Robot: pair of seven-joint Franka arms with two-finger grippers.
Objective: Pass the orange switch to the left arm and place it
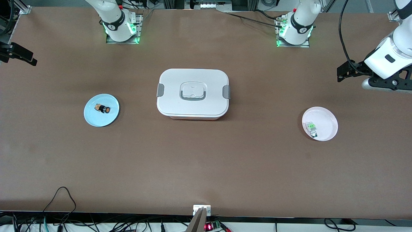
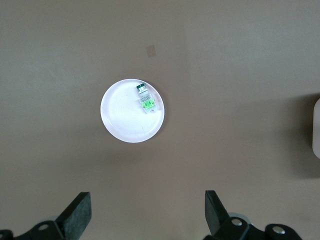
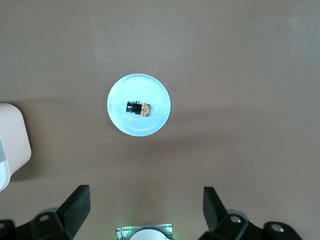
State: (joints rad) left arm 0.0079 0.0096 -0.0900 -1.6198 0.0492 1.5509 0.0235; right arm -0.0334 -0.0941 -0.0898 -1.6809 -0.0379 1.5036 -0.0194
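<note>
Right gripper (image 3: 145, 210): raised high above the table (image 1: 206, 167) at the right arm's end, over the bare surface beside the blue plate (image 1: 101, 110). In the front view only a dark part of it shows at the picture's edge. In the right wrist view its two fingers (image 3: 75, 207) stand wide apart with nothing between them.

Blue plate: rests flat on the table toward the right arm's end. The switch (image 1: 102, 108) lies on its side in the plate, near the middle, with its orange face turned toward the box (image 1: 193, 93). The right wrist view shows the same part (image 3: 138, 107) in the plate, black at one end and tan-orange at the other.

Box: sits at the table's middle, between the two plates and well apart from both. Lid on, grey latches at both short ends, recessed handle on top.

Pink plate (image 1: 320, 123): rests flat toward the left arm's end. A small clear part (image 1: 312, 129) with green marks lies in it, close to the rim.

Left gripper (image 2: 147, 212): raised above the table at the left arm's end, over bare surface near the pink plate. Its fingers (image 2: 77, 210) are spread wide and hold nothing.
</note>
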